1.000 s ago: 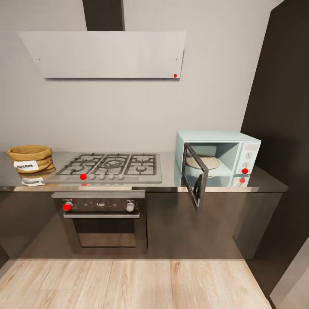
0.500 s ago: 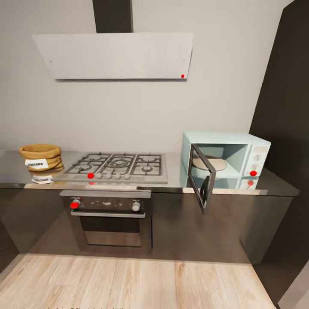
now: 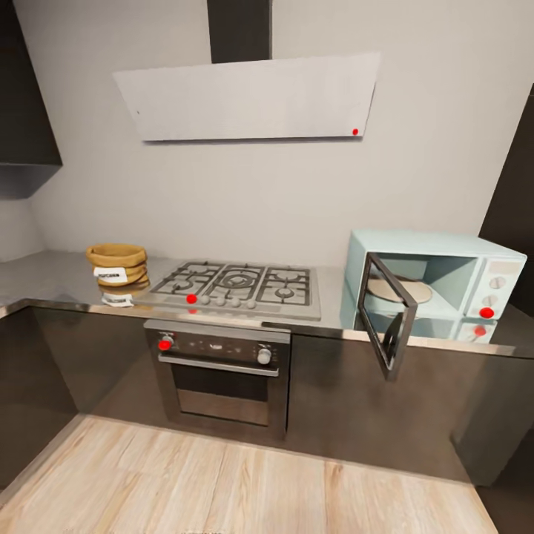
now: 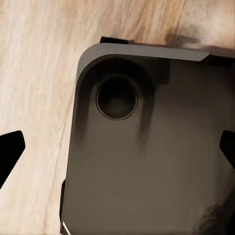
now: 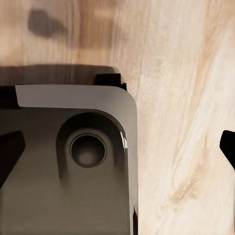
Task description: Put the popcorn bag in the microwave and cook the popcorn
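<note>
countertop (image 3: 67, 285) | popcorn bag (image 3: 116, 265) left | hob (image 3: 241, 288) middle | microwave (image 3: 437, 285) right

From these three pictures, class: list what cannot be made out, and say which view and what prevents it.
- Popcorn bag, head view: label too small and blurred to read.
- Microwave, head view: its open door covers part of the cavity.
- Left gripper and right gripper, wrist views: fingers cut off by the picture edges.
</note>
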### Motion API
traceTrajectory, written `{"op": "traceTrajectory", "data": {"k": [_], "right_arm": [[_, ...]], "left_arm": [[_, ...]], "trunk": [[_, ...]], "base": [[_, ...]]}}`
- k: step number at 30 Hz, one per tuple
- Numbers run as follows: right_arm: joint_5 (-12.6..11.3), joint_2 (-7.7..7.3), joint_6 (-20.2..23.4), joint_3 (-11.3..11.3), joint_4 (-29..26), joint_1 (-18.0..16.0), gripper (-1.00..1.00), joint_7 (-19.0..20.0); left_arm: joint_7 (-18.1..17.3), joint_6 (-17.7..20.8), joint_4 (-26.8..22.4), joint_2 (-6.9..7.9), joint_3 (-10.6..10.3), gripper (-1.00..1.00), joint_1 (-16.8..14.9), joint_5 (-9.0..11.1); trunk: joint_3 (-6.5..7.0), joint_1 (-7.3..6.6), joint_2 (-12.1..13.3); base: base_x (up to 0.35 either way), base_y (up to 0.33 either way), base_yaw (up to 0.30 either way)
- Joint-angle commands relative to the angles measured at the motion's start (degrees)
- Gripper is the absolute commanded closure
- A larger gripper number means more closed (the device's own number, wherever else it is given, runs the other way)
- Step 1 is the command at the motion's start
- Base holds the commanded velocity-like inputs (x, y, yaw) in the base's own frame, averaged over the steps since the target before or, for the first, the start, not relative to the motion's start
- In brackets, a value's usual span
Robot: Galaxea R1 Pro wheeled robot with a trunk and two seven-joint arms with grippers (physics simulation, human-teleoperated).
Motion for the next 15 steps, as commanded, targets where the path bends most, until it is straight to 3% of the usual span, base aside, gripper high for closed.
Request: {"op": "traceTrajectory", "data": {"k": [1,15], "right_arm": [[0.5,-0.04,-0.3,-0.5,0.2,-0.1,-1.00,0.1],[0.6,-0.09,-0.2,-0.4,0.2,-0.1,-1.00,0.1]], "left_arm": [[0.1,-0.1,0.0,-0.01,0.1,-1.00,0.0,0.3],[0.1,-0.1,0.0,-0.01,0.1,-1.00,0.0,0.3]], "trunk": [[-0.05,0.00,0.0],[-0.05,0.00,0.0]], "base": [[0.000,0.000,0.269],[0.000,0.000,0.269]]}}
